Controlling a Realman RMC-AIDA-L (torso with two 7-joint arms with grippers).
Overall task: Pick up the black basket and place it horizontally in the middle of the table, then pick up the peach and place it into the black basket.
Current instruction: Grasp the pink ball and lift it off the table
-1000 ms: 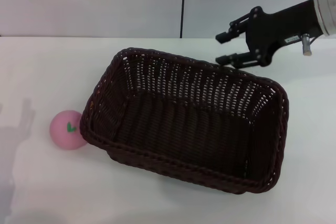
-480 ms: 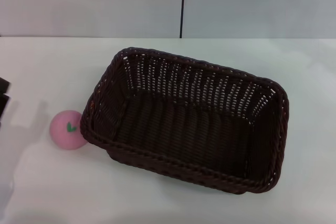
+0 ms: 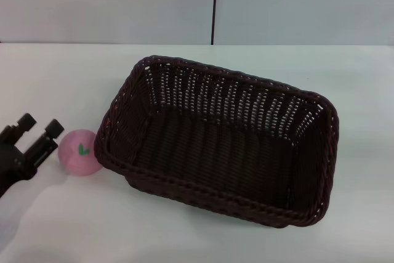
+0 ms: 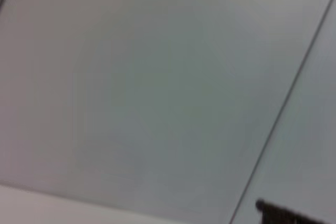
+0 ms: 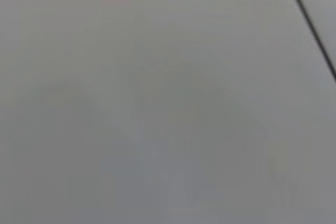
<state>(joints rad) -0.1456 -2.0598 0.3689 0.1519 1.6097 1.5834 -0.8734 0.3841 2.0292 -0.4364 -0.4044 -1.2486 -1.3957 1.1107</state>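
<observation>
Head view. Black basket (image 3: pixel 218 143): resting upright on the table (image 3: pixel 68 78) at mid-scene, opening upward, interior empty, long axis turned slightly askew so that its left end lies farther than its right near corner; braided rim and open-weave far wall fully visible. Peach (image 3: pixel 80 151): on the tabletop at the left, just beside the basket's left near corner, touching or almost touching the wicker, exact contact not discernible; green leaf mark facing up. Left gripper (image 3: pixel 38 129): entering from the left edge, just left of the peach, at the same near-far position as the fruit; two black fingertips (image 3: pixel 54 128) spread apart with a clear gap between them, holding nothing, the nearer tip close to the peach but apart from it; height above the table not discernible. Shadow of the claw cast on the white surface below and to the near side. Right gripper: outside the head view.

Left wrist view. Pale wall panel with a thin dark seam (image 4: pixel 286 103) running diagonally; a small dark edge in one corner, the basket's rim. No other task object visible.

Right wrist view. Plain grey surface crossed by one dark seam (image 5: pixel 310 22) near a corner; own fingers not shown.
</observation>
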